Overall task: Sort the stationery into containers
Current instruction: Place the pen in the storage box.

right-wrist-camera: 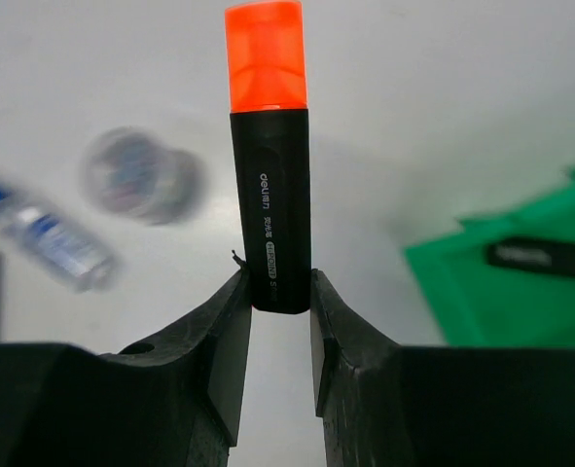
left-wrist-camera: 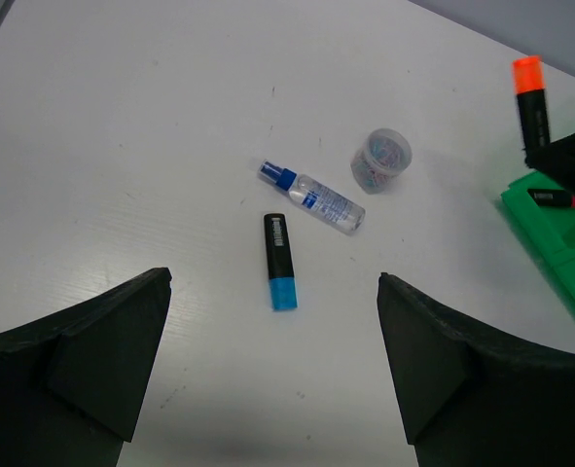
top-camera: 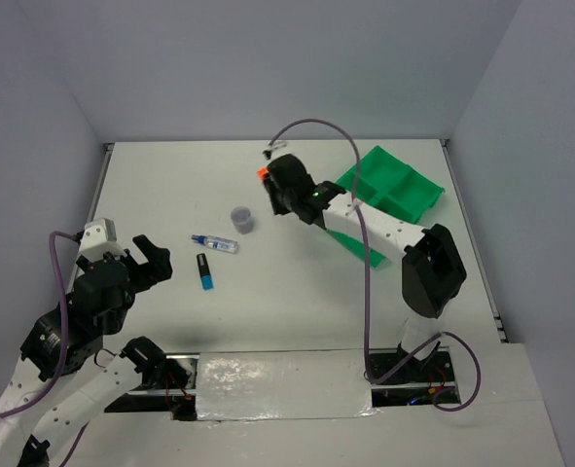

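table (top-camera: 297, 292): blue-end highlighter (left-wrist-camera: 280, 260), clear-blue tube (left-wrist-camera: 316, 199), grey round piece (left-wrist-camera: 381, 159) close tog., well apart from green tray (top-camera: 404, 190) far R | tray: 1 black highlighter (right-wrist-camera: 545, 258) inside | R hand (right-wrist-camera: 278, 282) pinching orange-end highlighter (right-wrist-camera: 269, 195) by butt, cap fwd, just L of tray | L hand (top-camera: 154, 256) spread, near blue-end one, not touching

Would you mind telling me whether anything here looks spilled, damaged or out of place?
Nothing looks spilled or damaged. The blue-capped highlighter, spray bottle and small round tub simply sit unsorted on the table, apart from each other; the orange-capped highlighter is held between the right jaws, short of the green tray.
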`<action>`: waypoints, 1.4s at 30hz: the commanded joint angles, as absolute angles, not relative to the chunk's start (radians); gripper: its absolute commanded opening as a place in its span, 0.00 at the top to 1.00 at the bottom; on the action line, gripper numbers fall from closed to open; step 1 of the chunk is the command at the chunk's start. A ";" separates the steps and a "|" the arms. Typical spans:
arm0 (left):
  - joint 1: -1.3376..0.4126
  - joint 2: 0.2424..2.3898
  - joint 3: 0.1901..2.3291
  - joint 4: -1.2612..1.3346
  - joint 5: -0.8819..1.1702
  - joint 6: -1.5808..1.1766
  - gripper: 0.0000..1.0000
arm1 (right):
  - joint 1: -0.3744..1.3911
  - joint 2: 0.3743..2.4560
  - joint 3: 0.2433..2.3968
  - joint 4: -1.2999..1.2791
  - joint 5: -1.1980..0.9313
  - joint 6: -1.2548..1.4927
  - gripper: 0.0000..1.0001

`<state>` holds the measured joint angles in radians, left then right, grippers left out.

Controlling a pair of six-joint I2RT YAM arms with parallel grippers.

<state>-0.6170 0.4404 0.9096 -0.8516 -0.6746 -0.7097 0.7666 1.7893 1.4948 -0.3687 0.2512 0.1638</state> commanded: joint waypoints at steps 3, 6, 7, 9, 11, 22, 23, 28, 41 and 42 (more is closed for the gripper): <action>-0.612 0.453 0.911 -0.819 -0.673 -0.701 0.01 | 0.551 1.701 1.367 -0.416 0.497 0.501 0.90; -0.612 0.459 0.911 -0.818 -0.670 -0.700 0.01 | 0.499 1.683 1.313 -0.387 0.527 0.549 0.91; -0.612 0.459 0.910 -0.816 -0.666 -0.696 0.01 | 0.489 1.677 1.305 -0.388 0.540 0.573 0.92; -0.612 0.462 0.908 -0.813 -0.664 -0.695 0.01 | 0.474 1.671 1.283 -0.381 0.557 0.589 0.95; -0.612 0.466 0.908 -0.812 -0.663 -0.693 0.01 | 0.456 1.667 1.269 -0.373 0.574 0.620 0.95; -0.612 0.480 0.908 -0.808 -0.655 -0.690 0.01 | 0.417 1.718 1.302 -0.396 0.554 0.635 0.56; -0.612 0.485 0.908 -0.811 -0.660 -0.693 0.01 | 0.416 1.710 1.287 -0.388 0.546 0.634 0.52; -0.612 0.529 0.920 -0.837 -0.684 -0.727 0.01 | 0.416 1.690 1.272 -0.357 0.514 0.620 0.36; -0.603 0.828 0.936 -0.826 -0.566 -0.856 0.01 | 0.667 1.413 1.141 -0.245 0.388 0.436 0.16; -0.600 0.888 0.910 -0.804 -0.571 -0.865 0.01 | 0.692 1.373 1.103 -0.235 0.308 0.431 0.16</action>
<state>-0.6060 0.8047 0.9371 -0.8860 -0.6285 -0.8158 0.6533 1.4719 1.1591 -0.2848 0.4007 0.4751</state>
